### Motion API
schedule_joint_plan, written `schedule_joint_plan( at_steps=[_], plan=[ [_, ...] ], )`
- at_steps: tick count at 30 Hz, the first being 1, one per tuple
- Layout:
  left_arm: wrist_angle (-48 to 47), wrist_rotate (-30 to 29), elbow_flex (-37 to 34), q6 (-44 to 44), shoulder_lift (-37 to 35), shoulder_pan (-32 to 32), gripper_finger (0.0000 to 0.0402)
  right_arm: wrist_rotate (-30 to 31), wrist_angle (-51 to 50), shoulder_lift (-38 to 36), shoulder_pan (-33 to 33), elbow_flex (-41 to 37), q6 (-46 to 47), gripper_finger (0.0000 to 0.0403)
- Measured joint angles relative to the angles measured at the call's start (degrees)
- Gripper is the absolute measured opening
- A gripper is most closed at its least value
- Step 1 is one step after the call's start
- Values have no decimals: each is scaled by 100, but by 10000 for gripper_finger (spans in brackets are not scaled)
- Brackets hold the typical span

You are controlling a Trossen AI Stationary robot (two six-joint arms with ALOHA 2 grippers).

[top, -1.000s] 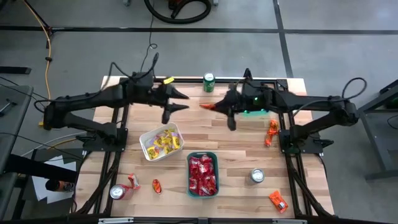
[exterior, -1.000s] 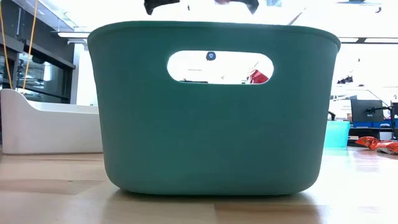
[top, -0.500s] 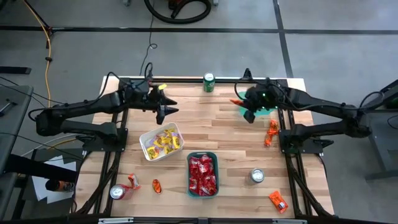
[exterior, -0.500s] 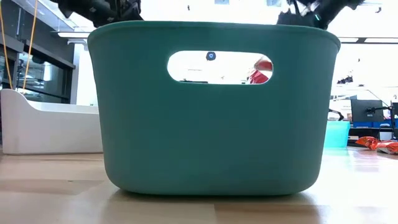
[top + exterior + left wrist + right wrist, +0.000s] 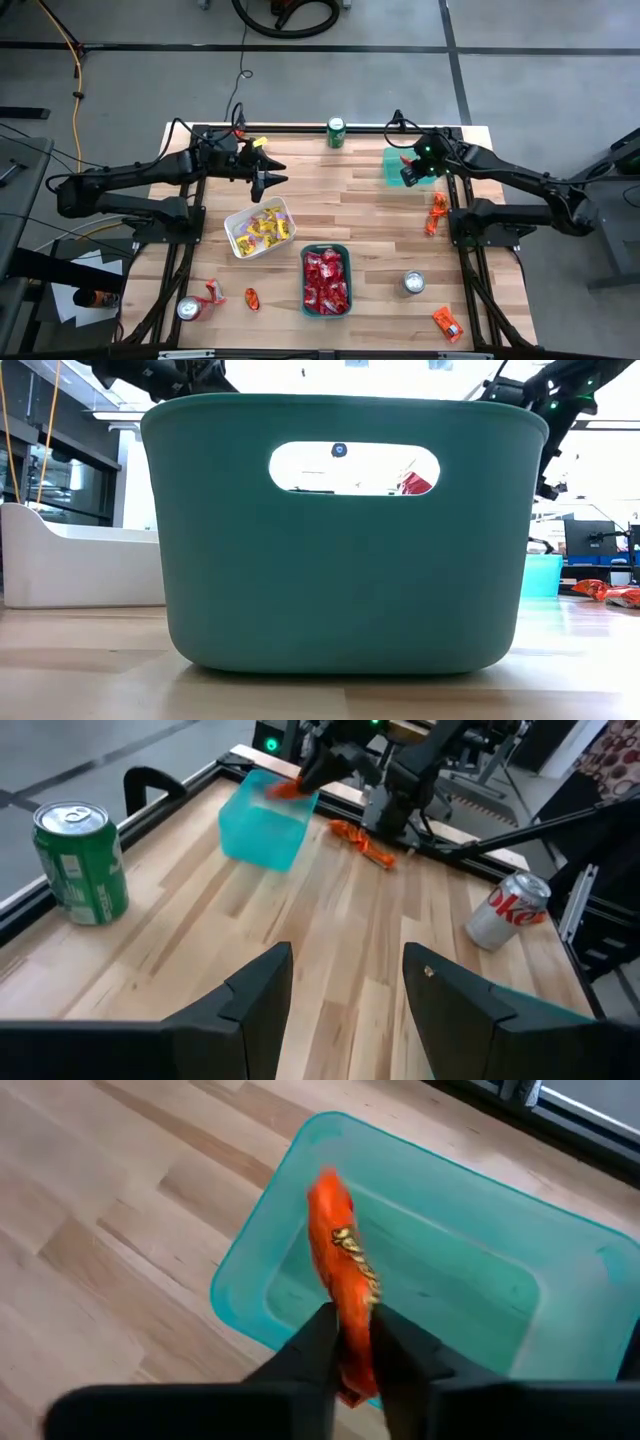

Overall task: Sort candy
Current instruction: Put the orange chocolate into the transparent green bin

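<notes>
My right gripper (image 5: 358, 1348) hovers over the light-teal tray (image 5: 440, 1270) at the table's far right and is shut on an orange candy packet (image 5: 343, 1270). The left wrist view shows that packet (image 5: 290, 788) just above the tray (image 5: 262, 820). My left gripper (image 5: 345, 982) is open and empty above the far left of the table (image 5: 272, 170). A white tray (image 5: 232, 232) holds yellow candy. A dark-teal tray (image 5: 305, 282) holds red candy. Loose orange packets (image 5: 438, 212) (image 5: 447, 322) lie flat on the wood. My right gripper pinches the orange packet between its two fingers by one end (image 5: 352, 1365). The rest of the packet sticks out past the fingertips. It is lifted clear and hangs over the tray's open top; the fingers slant down from above.
A green can (image 5: 336, 132) stands at the far edge, with silver cans (image 5: 413, 283) (image 5: 187, 308) nearer. More packets (image 5: 252, 298) (image 5: 212, 290) lie near left. In the low view the dark-teal tray (image 5: 340, 540) blocks most of the table. Bare wood lies between the arms.
My right gripper has carried the orange packet from the table's far middle toward the right edge and now holds it over the light-teal tray. My left gripper has drawn back a little toward the left edge and then stayed still.
</notes>
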Motion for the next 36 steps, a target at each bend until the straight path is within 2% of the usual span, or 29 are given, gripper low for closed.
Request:
schedule_joint_plan(
  at_steps=[7, 11, 16, 18, 20, 25, 28, 31, 36],
  plan=[
    [8, -3, 0, -48, 2, 0, 177, -53, -289, 22, -52, 34, 361, 178],
    [11, -5, 0, -50, 2, 6, 177, -318, -888, 22, -52, 525, 277, 217],
    [13, -16, 0, -45, 2, 31, 177, -1258, -1889, 20, 111, 1305, 1100, 224],
    [13, -15, 0, -8, 2, 31, 177, -1619, -2270, 20, 364, 1454, 1431, 224],
    [15, -43, 0, -4, 2, 31, 177, -1725, -2598, 18, 753, 1495, 1755, 225],
    [23, -320, 0, -8, 2, 28, 177, -1183, -3184, 20, 1823, 1109, 3018, 225],
    [73, -330, 0, -8, 2, 28, 177, -897, -3073, 20, 2255, 634, 3924, 225],
    [159, -329, 0, -8, 2, 28, 177, -854, -2822, 25, 2480, 103, 4515, 225],
    [244, -331, 0, -114, 4, 28, 177, -605, -2557, 315, 2584, -14, 4876, 225]
  ],
)
